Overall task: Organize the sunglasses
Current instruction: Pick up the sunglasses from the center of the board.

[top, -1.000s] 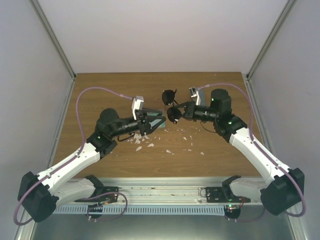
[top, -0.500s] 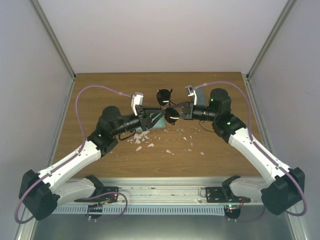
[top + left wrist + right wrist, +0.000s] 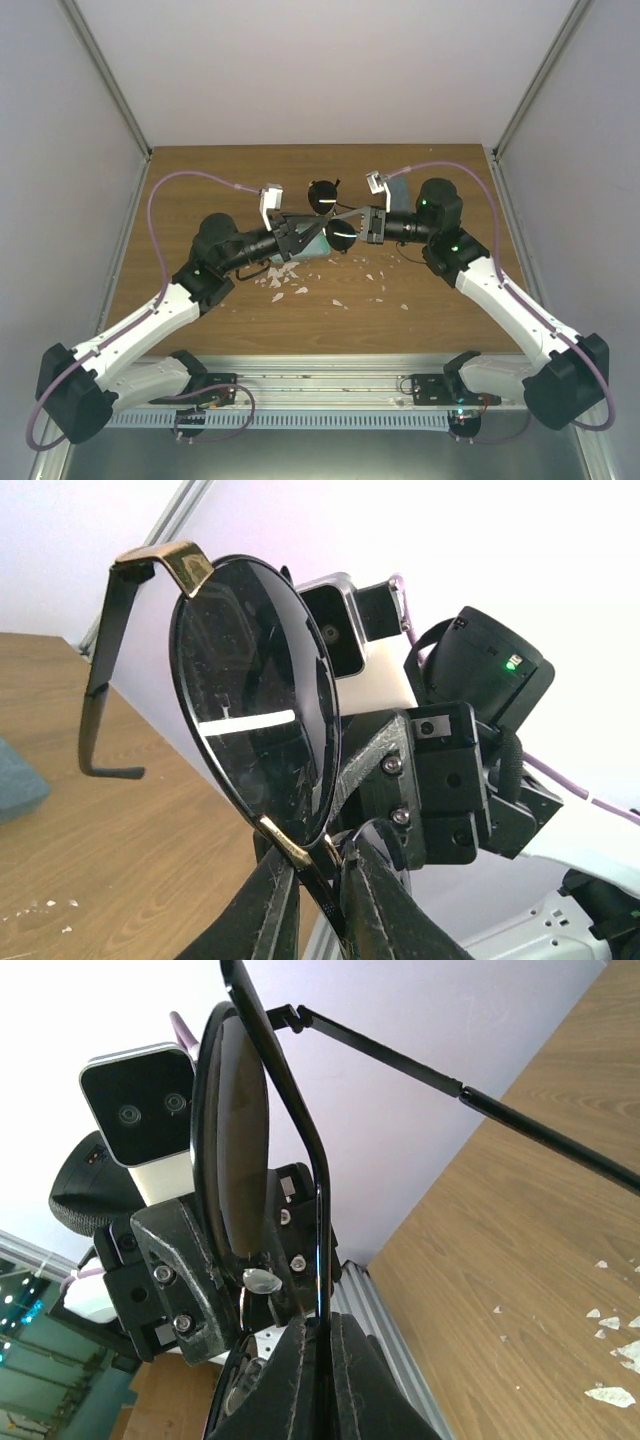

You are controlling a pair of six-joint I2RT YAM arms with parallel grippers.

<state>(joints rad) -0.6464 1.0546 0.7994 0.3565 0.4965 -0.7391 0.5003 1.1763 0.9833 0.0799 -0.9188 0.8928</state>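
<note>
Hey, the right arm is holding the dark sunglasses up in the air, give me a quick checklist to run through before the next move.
1. Left gripper shut on the sunglasses frame: not yet, still closing.
2. Right gripper shut on the frame: ok.
3. Sunglasses lifted off the table: ok.
4. Temple arm folded: not ok, it stands open.
5. Left grip firm enough to hold alone if the right gripper lets go: cannot tell.
</note>
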